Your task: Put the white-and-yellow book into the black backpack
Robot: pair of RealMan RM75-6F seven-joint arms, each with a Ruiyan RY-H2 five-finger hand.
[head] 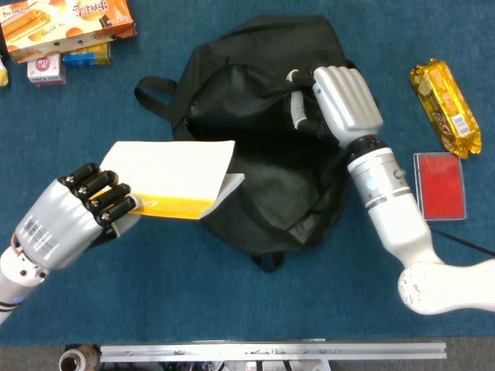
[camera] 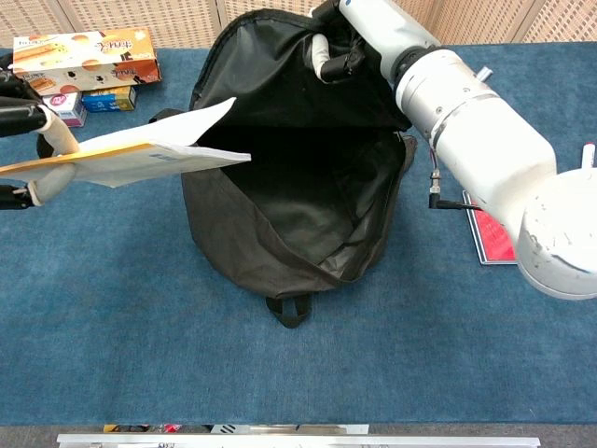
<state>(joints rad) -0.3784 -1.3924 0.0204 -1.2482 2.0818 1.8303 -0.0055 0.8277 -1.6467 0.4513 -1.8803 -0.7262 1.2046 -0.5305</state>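
Observation:
The black backpack (head: 263, 147) (camera: 289, 205) lies in the middle of the blue table with its mouth pulled wide open. My right hand (head: 340, 104) (camera: 359, 33) grips the upper flap of the opening and holds it lifted high. My left hand (head: 73, 216) (camera: 33, 140) holds the white-and-yellow book (head: 174, 178) (camera: 140, 154) by its left end, flat and level. The book's right corner reaches the left edge of the backpack's opening.
An orange snack box (head: 66, 27) and small cartons (head: 46, 69) sit at the far left. A gold snack packet (head: 445, 97), a red booklet (head: 439, 185) and a red marker (camera: 586, 177) lie to the right of the backpack.

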